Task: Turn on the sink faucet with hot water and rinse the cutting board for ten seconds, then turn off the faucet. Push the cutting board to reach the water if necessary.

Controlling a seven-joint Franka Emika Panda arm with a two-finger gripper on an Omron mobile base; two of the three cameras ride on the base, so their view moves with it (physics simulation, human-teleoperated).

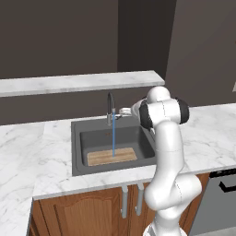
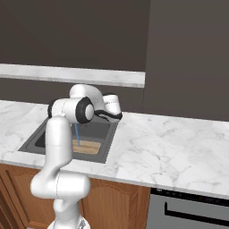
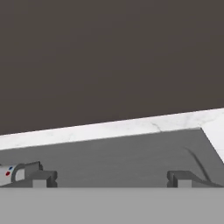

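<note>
Thin blue water stream (image 1: 113,138) hits light-brown wooden cutting board (image 1: 112,156); rinse underway. Dark-grey gooseneck faucet (image 1: 110,108) shut-off pending. Gripper (image 3: 111,178) wide open, empty.

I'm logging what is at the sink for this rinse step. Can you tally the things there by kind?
Faucets: 1, the sink faucet, dark grey
Basins: 1, the sink, dark grey
Boards: 1, the cutting board, light-brown wood, lying in the basin
Water streams: 1, the water, blue, falling onto the board
Total: 4
</note>
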